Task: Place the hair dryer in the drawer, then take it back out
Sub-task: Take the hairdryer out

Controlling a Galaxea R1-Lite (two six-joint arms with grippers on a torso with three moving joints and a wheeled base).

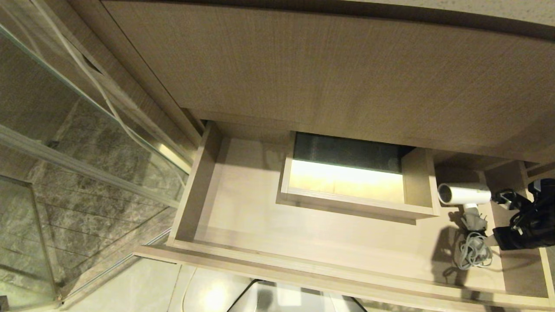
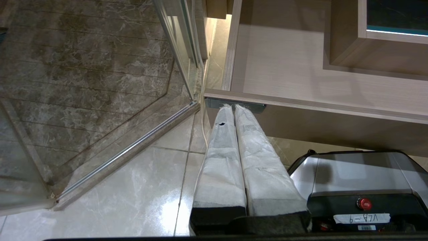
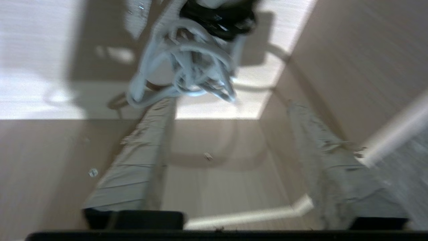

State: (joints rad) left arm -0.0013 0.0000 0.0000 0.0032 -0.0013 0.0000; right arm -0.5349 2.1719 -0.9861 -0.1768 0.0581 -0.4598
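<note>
The drawer stands pulled out, wide and shallow, in light wood grain. At its right end lies the small white hair dryer, barrel pointing left, its bundled white cord in front of it on the drawer floor. My right gripper is just right of the dryer, inside the drawer's right end. In the right wrist view its fingers stand wide apart and open with nothing between them, and the cord lies just past their tips. My left gripper is shut and parked under the drawer front.
A box-shaped cut-out rises in the drawer's middle. A tall wood-grain panel hangs above the drawer. A glass shower screen borders the left. My own base sits on the tiled floor below the drawer.
</note>
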